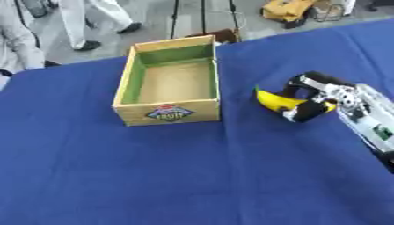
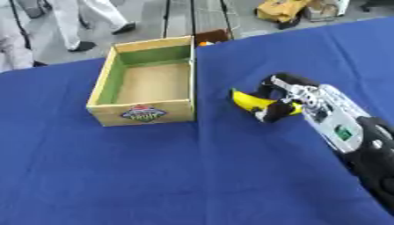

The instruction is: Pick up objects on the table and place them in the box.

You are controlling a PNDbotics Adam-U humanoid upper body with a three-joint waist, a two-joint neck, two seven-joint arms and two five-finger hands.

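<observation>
right hand (image 2: pixel 289 99) curling round banana (image 2: pixel 248 100), gripping it on blue cloth (image 1: pixel 192 176) just right of box (image 1: pixel 169 115); box looking empty; best lifting clear of near wall before carrying left, releasing low inside

A blue cloth (image 1: pixel 154 176) covers the table; a yellow bag (image 1: pixel 286 9) lies beyond.

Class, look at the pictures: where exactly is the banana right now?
The banana sits right of centre in both eye views, on the blue table, just right of the wooden box and outside it, with the right hand curled round it.
</observation>
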